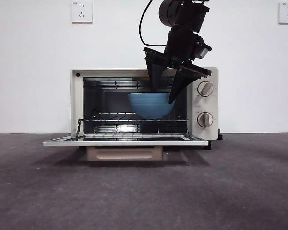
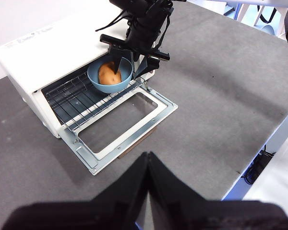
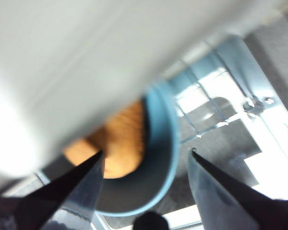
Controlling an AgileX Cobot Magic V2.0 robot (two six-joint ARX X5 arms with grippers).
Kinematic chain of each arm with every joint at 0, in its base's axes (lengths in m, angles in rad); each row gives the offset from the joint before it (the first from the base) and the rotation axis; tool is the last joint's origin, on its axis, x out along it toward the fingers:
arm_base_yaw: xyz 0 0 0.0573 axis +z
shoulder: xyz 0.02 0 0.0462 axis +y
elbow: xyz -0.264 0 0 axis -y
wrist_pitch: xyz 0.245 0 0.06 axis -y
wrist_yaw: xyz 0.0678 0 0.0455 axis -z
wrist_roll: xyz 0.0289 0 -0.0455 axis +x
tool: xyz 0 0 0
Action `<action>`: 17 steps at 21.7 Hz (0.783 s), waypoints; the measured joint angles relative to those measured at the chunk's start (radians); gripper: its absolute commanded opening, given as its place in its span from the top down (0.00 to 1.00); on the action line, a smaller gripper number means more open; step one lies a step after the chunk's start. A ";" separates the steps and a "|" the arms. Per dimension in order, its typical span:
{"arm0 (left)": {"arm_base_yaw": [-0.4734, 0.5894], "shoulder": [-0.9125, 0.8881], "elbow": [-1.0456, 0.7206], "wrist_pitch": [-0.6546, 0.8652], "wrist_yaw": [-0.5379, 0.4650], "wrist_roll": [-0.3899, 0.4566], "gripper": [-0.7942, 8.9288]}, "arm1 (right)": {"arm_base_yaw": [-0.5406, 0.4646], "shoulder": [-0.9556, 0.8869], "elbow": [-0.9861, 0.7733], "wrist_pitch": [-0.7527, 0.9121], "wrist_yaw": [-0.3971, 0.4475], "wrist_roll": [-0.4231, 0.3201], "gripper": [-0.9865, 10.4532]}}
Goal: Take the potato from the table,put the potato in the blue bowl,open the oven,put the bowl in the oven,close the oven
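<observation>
Current step, by my judgement: setting the blue bowl point(image 1: 151, 105) on the oven point(image 1: 144, 106) rack and letting go of it. The bowl sits inside the cavity toward the knob-side end of the rack point(image 2: 79, 98), close behind the front edge where the door point(image 2: 122, 125) hinges down. The potato point(image 2: 108, 73) lies inside the bowl.

Right gripper point(image 1: 167, 93): the jaws are spread and straddle the bowl's near wall, one jaw inside the rim over the potato, the other outside it. In the right wrist view a gap shows between the outer jaw and the bowl wall, so I read the grip as released. I cannot confirm from these views that the inner jaw is clear of the potato.

Left gripper point(image 2: 148, 165): jaws closed together, holding nothing, waiting well back over the table point(image 2: 216, 86) toward its near edge.

Procedure for a clean retreat:
1. Confirm the bowl rests flat on the rack wires; from the front view it appears level.
2. Keep the jaws spread. Lift straight up only as far as the cavity roof allows, so the inner jaw clears the rim without hooking it.
3. Withdraw outward over the open door, not sideways toward the knob panel.
4. Watch the bowl; if it slides toward the rack's front edge, stop.

Remaining: close the door.
</observation>
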 measured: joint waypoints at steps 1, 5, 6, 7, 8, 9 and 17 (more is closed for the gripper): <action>0.000 0.000 0.000 0.000 0.000 0.000 0.92 | 0.000 0.000 0.002 -0.004 0.001 0.000 0.66; 0.000 0.000 0.000 0.000 0.000 0.000 0.92 | -0.002 0.000 0.009 -0.025 0.004 0.001 0.66; 0.000 0.000 0.000 0.000 0.000 0.000 0.92 | -0.002 0.002 0.021 -0.044 0.008 0.001 0.66; 0.000 0.000 0.000 0.000 0.000 0.000 0.92 | -0.001 0.005 0.043 -0.084 0.026 -0.001 0.67; 0.000 0.000 0.000 0.000 0.000 0.000 0.92 | 0.001 0.007 0.068 -0.123 0.047 -0.010 0.67; 0.000 0.000 0.000 0.000 0.000 0.000 0.92 | 0.003 0.008 0.103 -0.179 0.084 -0.032 0.67; 0.000 0.077 0.000 0.000 -0.002 0.000 0.92 | 0.089 -0.073 0.338 -0.239 0.241 -0.462 0.92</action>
